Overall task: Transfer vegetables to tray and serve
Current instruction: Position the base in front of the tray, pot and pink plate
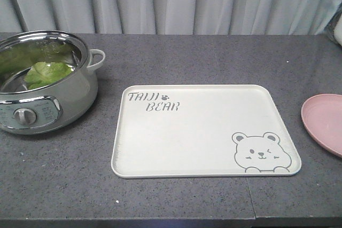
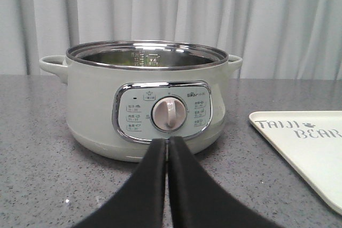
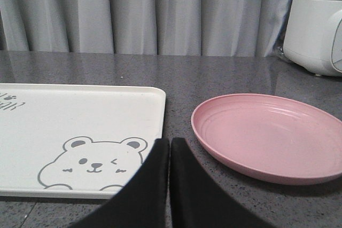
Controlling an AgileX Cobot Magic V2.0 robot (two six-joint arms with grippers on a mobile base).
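Note:
The green lettuce leaves lie inside the pale electric pot at the left of the grey counter. The cream tray with grey lettering and a bear drawing lies flat in the middle, bare. It shows in the left wrist view and in the right wrist view too. My left gripper is shut and empty, low in front of the pot's dial. My right gripper is shut and empty, low over the counter between the tray's near right corner and the pink plate. Neither gripper shows in the front view.
A round pink plate lies right of the tray, partly cut off in the front view. A white appliance stands at the back right. Grey curtains hang behind the counter. The counter's front edge runs along the bottom.

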